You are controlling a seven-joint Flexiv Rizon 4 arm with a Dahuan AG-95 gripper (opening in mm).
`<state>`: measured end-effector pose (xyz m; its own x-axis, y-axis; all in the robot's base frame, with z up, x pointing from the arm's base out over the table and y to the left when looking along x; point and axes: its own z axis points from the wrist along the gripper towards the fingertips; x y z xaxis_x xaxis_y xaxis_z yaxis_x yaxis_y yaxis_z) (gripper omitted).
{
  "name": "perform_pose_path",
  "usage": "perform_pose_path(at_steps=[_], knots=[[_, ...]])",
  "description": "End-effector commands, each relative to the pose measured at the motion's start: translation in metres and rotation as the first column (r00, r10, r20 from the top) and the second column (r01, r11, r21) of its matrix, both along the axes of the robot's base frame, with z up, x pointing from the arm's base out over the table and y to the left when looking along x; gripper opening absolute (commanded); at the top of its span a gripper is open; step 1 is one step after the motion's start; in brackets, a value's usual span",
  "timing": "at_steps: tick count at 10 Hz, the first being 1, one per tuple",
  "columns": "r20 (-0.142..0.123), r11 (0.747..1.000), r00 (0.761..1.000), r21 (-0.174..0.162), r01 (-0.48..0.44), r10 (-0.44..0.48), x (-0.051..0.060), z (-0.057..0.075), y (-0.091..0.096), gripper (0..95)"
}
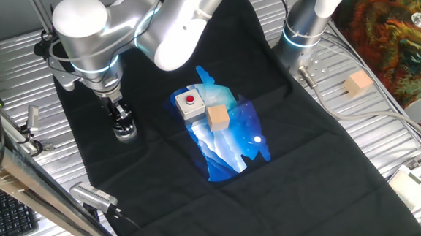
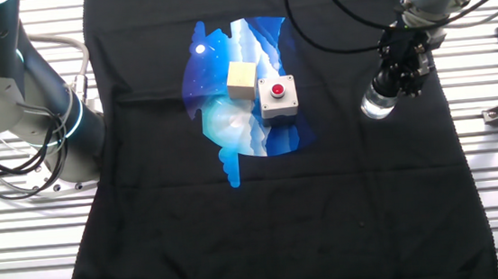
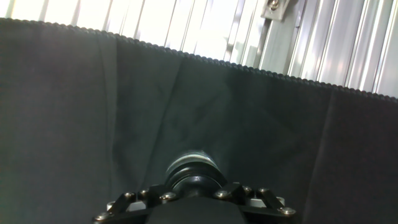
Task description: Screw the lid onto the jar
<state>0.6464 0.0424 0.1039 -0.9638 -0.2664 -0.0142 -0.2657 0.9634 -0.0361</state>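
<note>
From one fixed view, my two-finger gripper [image 1: 122,120] hangs over the black cloth [image 1: 296,160] at its left part, pointing down at the small clear glass jar [image 1: 125,133], which stands upright on the cloth; the small black round lid [image 1: 122,118] sits between my fingers right on top of the jar, and I am closed on that lid; well apart, on the blue-and-white printed patch [image 1: 227,152], lie the grey box with a red button [image 1: 189,103] and the tan wooden cube [image 1: 217,118], touching or nearly so; a second tan cube [image 1: 358,83] rests on the ribbed metal table [image 1: 356,127], which no other view shows.

From the other fixed view, the jar's clear glass wall [image 2: 377,104] shows more plainly below my dark fingers [image 2: 402,65]; the cube and button box sit side by side to its left.

From the hand view, I look along my fingers at the round lid [image 3: 194,171] straight ahead, pale rim around a dark top; the jar's body is hidden under it; beyond lies the cloth's scalloped edge [image 3: 249,70] and the table's ribs.
</note>
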Motion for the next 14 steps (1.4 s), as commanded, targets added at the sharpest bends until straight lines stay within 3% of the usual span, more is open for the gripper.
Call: perform_pose_path(at_steps=[1,14], knots=[[0.001,1.000,1.000,0.004,0.002,-0.002,0.0009,0.0000,0.0004,0.0],[0.014,1.000,1.000,-0.006,0.005,-0.005,0.0012,-0.0006,0.0013,0.0]])
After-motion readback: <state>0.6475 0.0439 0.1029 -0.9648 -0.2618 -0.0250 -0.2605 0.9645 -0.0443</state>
